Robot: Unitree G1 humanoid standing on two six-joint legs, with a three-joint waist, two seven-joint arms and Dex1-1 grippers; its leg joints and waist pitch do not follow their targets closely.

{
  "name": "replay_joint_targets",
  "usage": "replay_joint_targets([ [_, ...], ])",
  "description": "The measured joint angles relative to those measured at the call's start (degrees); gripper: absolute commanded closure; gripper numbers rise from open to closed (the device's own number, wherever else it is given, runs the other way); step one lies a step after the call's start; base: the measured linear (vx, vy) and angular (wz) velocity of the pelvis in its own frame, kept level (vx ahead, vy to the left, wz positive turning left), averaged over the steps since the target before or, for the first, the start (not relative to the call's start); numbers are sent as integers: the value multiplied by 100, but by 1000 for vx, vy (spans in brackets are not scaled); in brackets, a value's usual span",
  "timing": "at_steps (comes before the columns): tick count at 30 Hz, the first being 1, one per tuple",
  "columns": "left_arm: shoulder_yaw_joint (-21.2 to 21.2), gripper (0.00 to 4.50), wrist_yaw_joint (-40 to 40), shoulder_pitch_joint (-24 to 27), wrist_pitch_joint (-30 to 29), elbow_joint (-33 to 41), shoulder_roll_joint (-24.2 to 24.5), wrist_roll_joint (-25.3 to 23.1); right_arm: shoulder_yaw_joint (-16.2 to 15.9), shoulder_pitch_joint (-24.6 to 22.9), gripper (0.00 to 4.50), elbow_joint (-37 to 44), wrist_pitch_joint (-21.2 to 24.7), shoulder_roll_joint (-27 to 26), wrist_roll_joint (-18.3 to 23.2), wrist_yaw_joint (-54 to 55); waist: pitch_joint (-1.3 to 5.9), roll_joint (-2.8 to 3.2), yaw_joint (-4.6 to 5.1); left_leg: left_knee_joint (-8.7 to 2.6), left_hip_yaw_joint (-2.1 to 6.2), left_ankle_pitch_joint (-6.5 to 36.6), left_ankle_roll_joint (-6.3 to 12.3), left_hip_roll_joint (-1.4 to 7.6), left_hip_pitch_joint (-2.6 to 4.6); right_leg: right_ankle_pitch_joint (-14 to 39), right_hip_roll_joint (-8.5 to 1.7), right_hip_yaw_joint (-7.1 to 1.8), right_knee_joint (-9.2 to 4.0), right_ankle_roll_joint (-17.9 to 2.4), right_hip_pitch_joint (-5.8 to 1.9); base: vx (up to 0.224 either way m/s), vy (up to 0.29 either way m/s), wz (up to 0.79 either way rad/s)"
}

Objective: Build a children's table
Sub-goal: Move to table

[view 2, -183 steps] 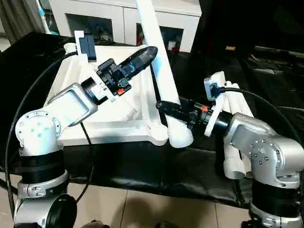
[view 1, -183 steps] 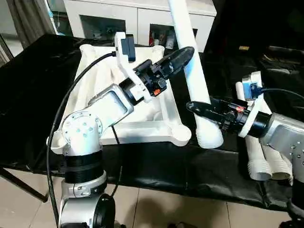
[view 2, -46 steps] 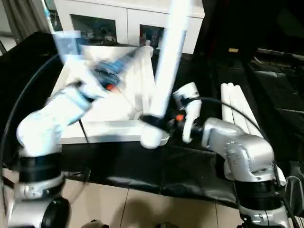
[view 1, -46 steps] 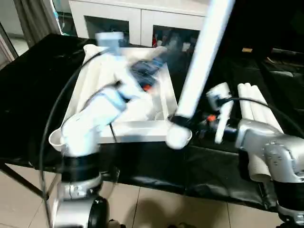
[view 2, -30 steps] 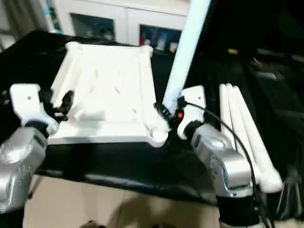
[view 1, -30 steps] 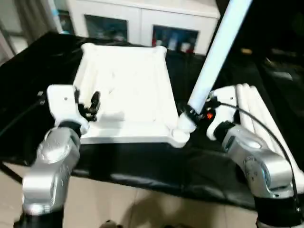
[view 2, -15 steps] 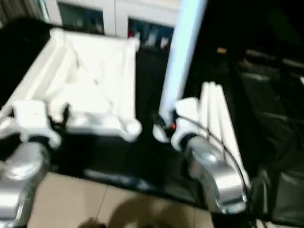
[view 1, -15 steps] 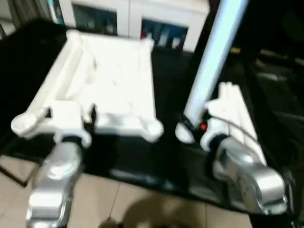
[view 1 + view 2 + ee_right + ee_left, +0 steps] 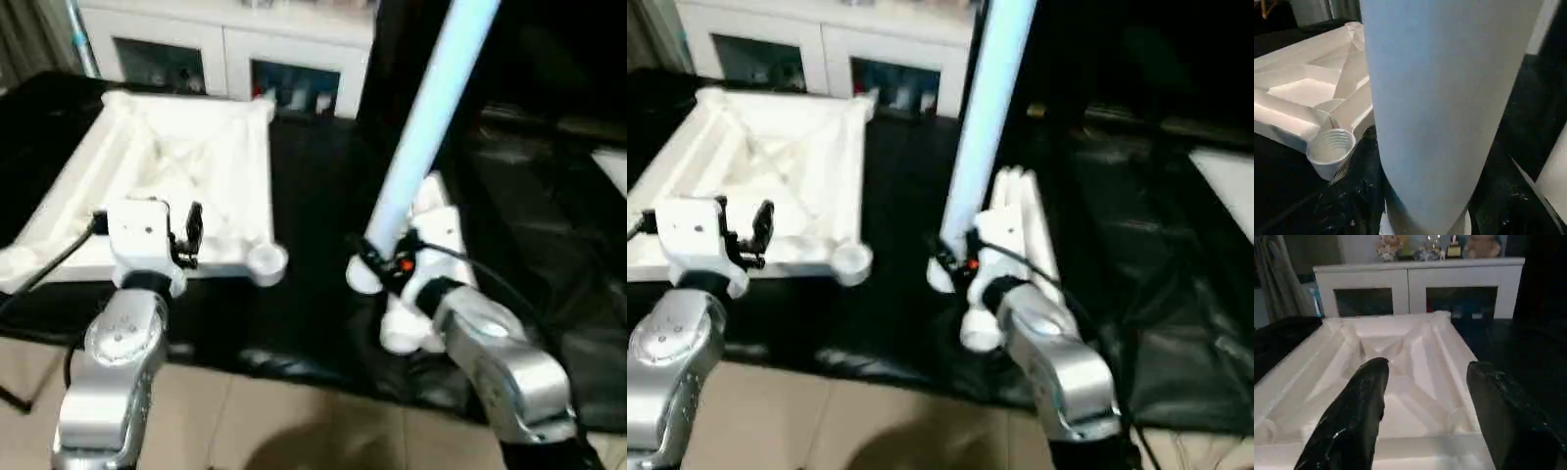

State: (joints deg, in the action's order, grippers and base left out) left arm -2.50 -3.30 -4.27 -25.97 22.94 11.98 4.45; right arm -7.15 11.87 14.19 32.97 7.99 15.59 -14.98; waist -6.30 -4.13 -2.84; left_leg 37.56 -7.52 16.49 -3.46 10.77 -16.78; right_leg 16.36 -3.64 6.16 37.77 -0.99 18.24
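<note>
Holding a leg [image 9: 428, 127] upright, right pincer [image 9: 377, 262] clears the tabletop's corner socket [image 9: 265, 259].

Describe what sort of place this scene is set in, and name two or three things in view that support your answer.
Probably a room in a home or a lived-in lab: a white cabinet with glass doors stands behind the work, small figurines line its top, a curtain hangs beside it, and the floor is tiled.

A home living room: a white sideboard [image 9: 1415, 289] with glass-fronted doors carries plush toys and figurines [image 9: 1430, 246], a curtain [image 9: 1281, 284] hanging beside it
</note>
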Motion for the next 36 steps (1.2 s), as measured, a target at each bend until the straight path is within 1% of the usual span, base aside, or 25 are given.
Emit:
replay_joint_targets([
  [1, 66, 154, 14, 19, -10, 2, -15, 0, -9, -6, 262, -43, -2, 10, -11, -10, 3, 50, -22, 225, 91, 33, 106, -43, -163, 0, 4, 68, -53, 0, -11, 124, -33, 16],
  [2, 92, 154, 37, 37, -12, 25, -22, 0, -17, -11, 262, -108, 0, 0, -26, -10, 11, 66, -62, 252, 112, 38, 121, -118, -259, -3, 7, 96, -91, -5, -27, 124, -33, 16],
  [3, 83, 154, 49, 64, -11, 99, -19, -2, -18, -5, 262, -120, -1, -3, -30, -14, 26, 150, -126, -15, 82, 14, 113, -148, -300, -18, 62, 138, -121, -30, -47, 81, -9, 35],
  [5, 8, 154, 64, 119, -9, 106, 38, -31, -42, -7, 262, -147, 8, -145, -16, -15, 29, 242, -229, -38, 105, -255, 75, -95, -248, -47, 137, 154, -175, -62, -139, 131, 15, 13],
  [6, -31, 154, 78, 116, -11, 45, 91, -51, -130, 27, 262, -142, 10, -251, -7, 0, 33, 236, -222, -136, 89, -236, 63, -120, -174, -15, 142, 96, -211, -117, -118, 206, 22, 11],
  [8, -106, 154, 111, 66, -6, -62, 117, -69, -201, 136, 262, -136, 4, -272, 0, 10, 36, 224, -195, -184, 74, -188, 112, -195, -76, 107, 108, -85, 31, -342, -46, 217, 9, 22],
  [9, -80, 154, 173, -2, 18, -100, 163, -93, -177, 142, 262, -119, -16, -262, -8, 46, 55, 200, -174, -180, 66, -135, 121, -230, -36, 66, 26, -152, 223, -293, 110, 173, 1, 8],
  [10, -40, 154, 199, -65, 41, -113, 187, -96, -150, 132, 262, -116, -33, -256, -19, 84, 97, 134, -126, -147, 56, -112, 137, -274, -44, -50, -44, -271, 178, -227, 257, 112, -11, 7],
  [11, 3, 154, 239, -139, 86, -137, 183, -93, -96, 125, 262, -112, -57, -233, -27, 113, 148, 52, -73, -78, 38, -59, 172, -342, -88, -184, -157, -393, 51, 153, 375, 112, -11, 7],
  [12, 77, 154, 299, -208, 121, -182, 85, -81, 43, 81, 262, -106, -85, -178, -42, 174, 183, 63, -45, 25, 69, -15, 212, -390, -211, -174, -134, -515, 132, 241, 391, 81, -1, 22],
  [14, 319, 154, 394, -295, 159, -227, 1, -50, 252, 26, 262, -107, -84, -123, -54, 283, 198, 141, -32, -2, 112, -40, 175, -371, -287, -170, -42, -656, 127, 239, 447, 89, -10, 24],
  [15, 346, 154, 432, -340, 183, -264, 5, -38, 369, 14, 262, -106, -80, -125, -55, 354, 205, 153, -88, 60, 21, -39, 159, -302, -347, -190, 159, -994, 123, 273, 502, 59, -9, 1],
  [16, 347, 154, 440, -367, 196, -311, 4, -39, 434, -5, 262, -105, -73, -121, -57, 382, 212, 174, -162, 119, 44, -18, 145, -261, -401, -203, 264, -1168, 121, 296, 515, 0, 0, 0],
  [19, 352, 154, 505, -464, 219, -473, -30, -41, 555, 12, 262, -73, -61, -95, -86, 455, 227, 387, -270, 367, 302, 11, 210, -279, -660, -250, 282, -1165, 34, 387, 489, -49, 49, 10],
  [21, 349, 154, 524, -469, 223, -515, -32, -43, 551, 19, 262, -68, -61, -86, -116, 455, 233, 570, -323, 415, 347, 19, 209, -325, -715, -329, 212, -1158, -146, 507, 383, -104, 160, 16],
  [22, 346, 154, 512, -471, 223, -535, -22, -68, 539, 19, 262, -67, -61, -90, -135, 453, 219, 615, -291, 391, 256, -4, 258, -343, -644, -368, 164, -1122, -202, 417, 344, -113, 248, 10],
  [23, 324, 154, 492, -452, 223, -549, -2, -95, 440, 48, 262, -67, -55, -114, -148, 447, 209, 622, -231, 354, 216, -37, 345, -411, -614, -320, 69, -942, -46, 26, 394, -113, 248, 10],
  [24, 295, 154, 470, -458, 226, -581, 26, -151, 339, 87, 262, -6, -54, -135, -146, 429, 197, 641, -173, 295, 149, -81, 415, -469, -600, -179, -11, -644, 343, -265, 477, -117, 222, 12],
  [25, 288, 154, 433, -459, 234, -586, 23, -201, 323, 104, 262, 79, -54, -129, -145, 416, 198, 640, -149, 239, 86, -137, 451, -489, -597, -137, 8, -411, 432, -226, 475, -126, 159, 13],
  [26, 284, 154, 399, -469, 243, -592, 9, -221, 331, 146, 262, 121, -55, -105, -146, 405, 217, 603, -139, 172, 6, -203, 467, -509, -608, -139, 44, -289, 363, -217, 426, -126, 159, 13],
  [27, 291, 154, 371, -488, 249, -607, -16, -243, 356, 197, 262, 144, -61, -69, -149, 400, 233, 548, -127, 106, -97, -229, 453, -550, -627, -105, 110, -254, 121, -13, 321, -127, 87, 11],
  [30, 359, 154, 356, -498, 249, -671, -119, -283, 389, 199, 262, 119, -58, -68, -155, 392, 210, 584, -25, -2, -130, -297, 337, -529, -620, -142, 83, -233, 18, 45, 257, -125, 30, 20],
  [33, 351, 154, 341, -505, 252, -681, -114, -313, 381, 201, 262, 120, -58, -72, -164, 380, 219, 563, 17, -117, -115, -438, 328, -399, -633, -56, 71, -262, 256, 53, 242, -105, -80, 13],
  [34, 345, 154, 331, -512, 253, -681, -108, -317, 380, 213, 262, 118, -58, -72, -168, 376, 247, 476, 3, -159, -126, -479, 317, -385, -673, -28, -2, -352, 130, 109, 187, -95, -177, 5],
  [36, 355, 154, 312, -501, 252, -703, -147, -317, 391, 226, 262, 74, -59, -35, -172, 376, 230, 397, -83, -124, -77, -412, 326, -354, -679, -65, 20, -322, 107, 129, 272, -89, -187, -4],
])
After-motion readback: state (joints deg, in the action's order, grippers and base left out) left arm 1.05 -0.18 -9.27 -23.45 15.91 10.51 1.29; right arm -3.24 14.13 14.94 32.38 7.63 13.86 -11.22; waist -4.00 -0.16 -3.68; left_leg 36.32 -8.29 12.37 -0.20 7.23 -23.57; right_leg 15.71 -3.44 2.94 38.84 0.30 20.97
